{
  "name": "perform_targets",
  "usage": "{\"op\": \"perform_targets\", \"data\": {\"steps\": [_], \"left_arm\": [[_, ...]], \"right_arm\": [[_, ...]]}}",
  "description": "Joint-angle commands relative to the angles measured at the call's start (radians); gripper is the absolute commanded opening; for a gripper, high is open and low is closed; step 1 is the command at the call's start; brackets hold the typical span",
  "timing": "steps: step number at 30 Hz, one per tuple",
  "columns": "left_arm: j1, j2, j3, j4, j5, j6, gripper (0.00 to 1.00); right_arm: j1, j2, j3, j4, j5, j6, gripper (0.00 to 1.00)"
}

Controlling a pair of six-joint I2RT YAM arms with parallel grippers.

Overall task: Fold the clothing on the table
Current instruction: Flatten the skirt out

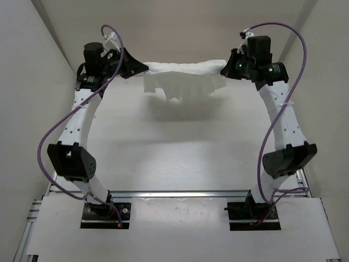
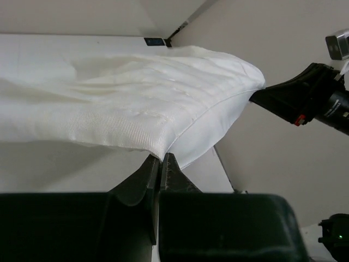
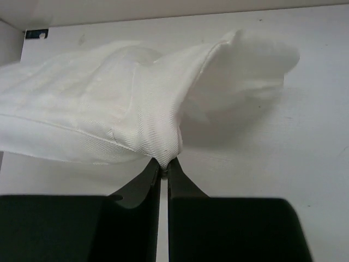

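The white ribbed clothing (image 1: 182, 76) hangs stretched between both grippers above the far part of the table (image 1: 180, 147), its lower edge drooping in the middle. My left gripper (image 1: 143, 69) is shut on the garment's left end; in the left wrist view the clothing (image 2: 136, 103) runs from my pinched fingertips (image 2: 160, 158) toward the other arm. My right gripper (image 1: 224, 69) is shut on the right end. In the right wrist view the clothing (image 3: 109, 114) bunches into a fold caught between my black fingertips (image 3: 164, 164).
Plain white walls (image 1: 32, 65) close in on both sides and at the back. A silver rail (image 1: 180, 194) runs along the table's near edge by the arm bases. A small blue corner mark (image 3: 36, 34) sits at a far table corner.
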Motion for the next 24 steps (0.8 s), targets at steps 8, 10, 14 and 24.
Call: {"op": "perform_targets", "data": {"steps": [8,10,14,24], "left_arm": [[0.120,-0.365,-0.370,0.183,0.328,-0.095,0.00],[0.104,-0.428,-0.407,0.185,0.378,-0.061,0.00],[0.083,-0.583,-0.461,0.070,0.392,0.029,0.00],[0.104,-0.642,-0.928,0.156,0.140,-0.140,0.00]], "right_arm": [[0.271,-0.583,-0.613,0.195,0.302,-0.164,0.00],[0.323,-0.694,-0.705,0.233,0.364,-0.159,0.00],[0.342,-0.846,-0.773,0.241,0.367,-0.147,0.00],[-0.121,-0.654,-0.870,0.187,-0.146,-0.063,0.00]]}}
